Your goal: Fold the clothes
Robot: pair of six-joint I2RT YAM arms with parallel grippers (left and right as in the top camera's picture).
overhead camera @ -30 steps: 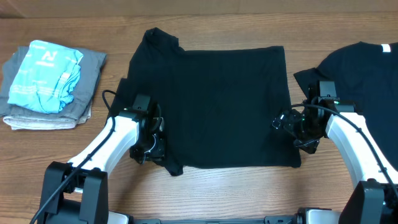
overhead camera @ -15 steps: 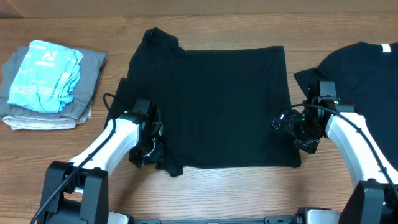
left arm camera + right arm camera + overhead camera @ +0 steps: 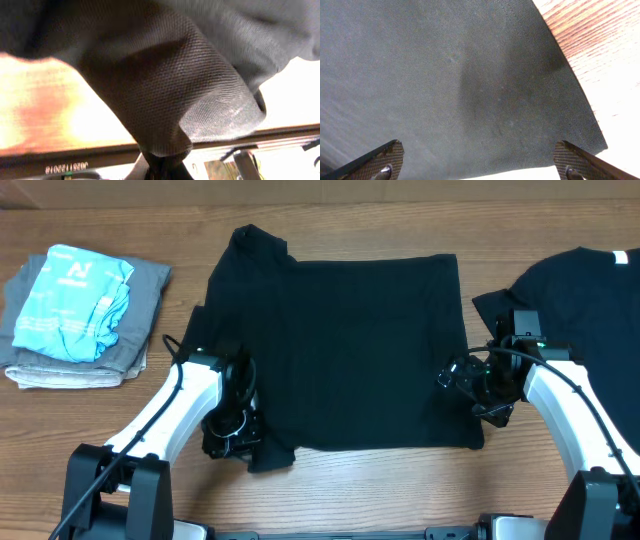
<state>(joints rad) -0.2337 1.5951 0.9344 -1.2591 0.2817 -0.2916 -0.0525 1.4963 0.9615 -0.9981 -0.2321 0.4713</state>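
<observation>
**benchrat:** Where's the left arm at, going by the overhead?

**foldfan:** It reaches forward from the near edge of the table and angles in toward the middle. The left gripper is holding up the lower-left corner of the black T-shirt. That shirt is spread flat mid-table with one sleeve poking out top-left. The corner by the gripper is bunched into a little lump.

**benchrat:** Jaws?

**foldfan:** Pressed together, pinching the fabric. In the left wrist view a fold of the dark knit runs right down into the fingers at the bottom of the frame, with blurry wood behind it.

**benchrat:** And the right side?

**foldfan:** The right arm comes in from the near right and bends inward. The right gripper sits low at the shirt's right edge, near the lower-right corner. Its jaws are spread wide: the wrist view shows a fingertip at each bottom corner, with the shirt's corner lying between them. It isn't gripping anything, and I can't tell if it touches the cloth.

**benchrat:** Anything else around?

**foldfan:** There's a second black shirt with a white neck label at the right, cut off by the frame. A folded pile of grey and light-blue clothes sits far left, well apart.
</observation>
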